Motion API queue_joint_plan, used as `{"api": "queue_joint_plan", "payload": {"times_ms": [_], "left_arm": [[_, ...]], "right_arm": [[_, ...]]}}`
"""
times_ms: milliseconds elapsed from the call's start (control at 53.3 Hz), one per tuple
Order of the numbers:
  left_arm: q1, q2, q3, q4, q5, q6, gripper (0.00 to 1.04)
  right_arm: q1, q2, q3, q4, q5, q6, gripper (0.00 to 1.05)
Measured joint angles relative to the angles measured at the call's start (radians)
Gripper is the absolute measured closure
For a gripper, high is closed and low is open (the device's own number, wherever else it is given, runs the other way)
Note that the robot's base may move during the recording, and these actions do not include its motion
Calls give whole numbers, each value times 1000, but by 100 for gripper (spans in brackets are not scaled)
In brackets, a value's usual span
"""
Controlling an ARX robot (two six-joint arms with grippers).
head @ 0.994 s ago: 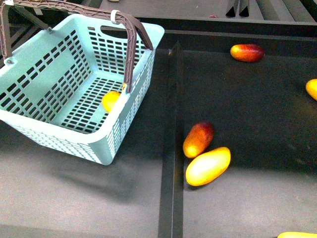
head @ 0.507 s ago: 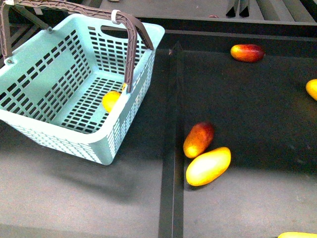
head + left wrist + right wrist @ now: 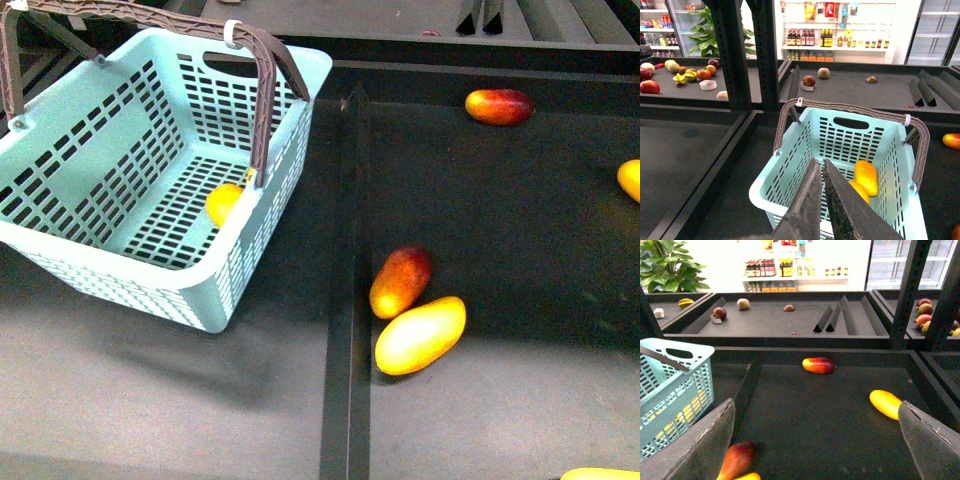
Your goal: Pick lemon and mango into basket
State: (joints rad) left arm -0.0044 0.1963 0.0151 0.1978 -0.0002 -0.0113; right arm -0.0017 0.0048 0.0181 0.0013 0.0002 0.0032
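The lemon (image 3: pixel 224 203) lies on the slotted floor of the basket (image 3: pixel 200 300), left of centre in the front view, tucked against the near-right wall under the brown handle (image 3: pixel 262 100). In the left wrist view two yellow fruits show inside the basket: a longer one (image 3: pixel 866 177) and a second (image 3: pixel 858 190) partly hidden behind the gripper finger; which of them is the lemon I cannot tell from that angle.

Outside the basket, a yellow mango (image 3: pixel 420 335) lies at lower centre-right of the front view, its long axis running from lower left to upper right. A red-orange mango (image 3: pixel 401 281) lies touching it on its upper-left side, more upright. Another red mango (image 3: pixel 499 106) sits far back at upper right, and further yellow fruit shows at the right edge (image 3: pixel 630 179) and the bottom right corner (image 3: pixel 600 474).

The left gripper (image 3: pixel 821 172) hangs above the basket with its fingers pressed together on nothing. The right gripper (image 3: pixel 817 440) is spread wide and empty, looking over the dark tray (image 3: pixel 830 405), with the red-orange mango (image 3: pixel 737 459) at lower left of its view.

By my reading the mango pair lies on the right arm's side, so the right arm is the nearer one, and a grasp would go across the yellow mango's short width
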Motion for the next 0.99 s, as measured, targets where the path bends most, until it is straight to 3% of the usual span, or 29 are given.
{"api": "queue_joint_plan", "payload": {"times_ms": [94,206,732,994], "left_arm": [[0,-31,0,-32,0,0,102],[0,-166,0,-187,0,0,102],[0,-190,0,-195,0,0,101],[0,-190,0,-195,0,0,50]], "right_arm": [[0,0,0,0,0,0,9],[0,0,0,0,0,0,9],[0,0,0,0,0,0,9],[0,0,0,0,0,0,9]]}}
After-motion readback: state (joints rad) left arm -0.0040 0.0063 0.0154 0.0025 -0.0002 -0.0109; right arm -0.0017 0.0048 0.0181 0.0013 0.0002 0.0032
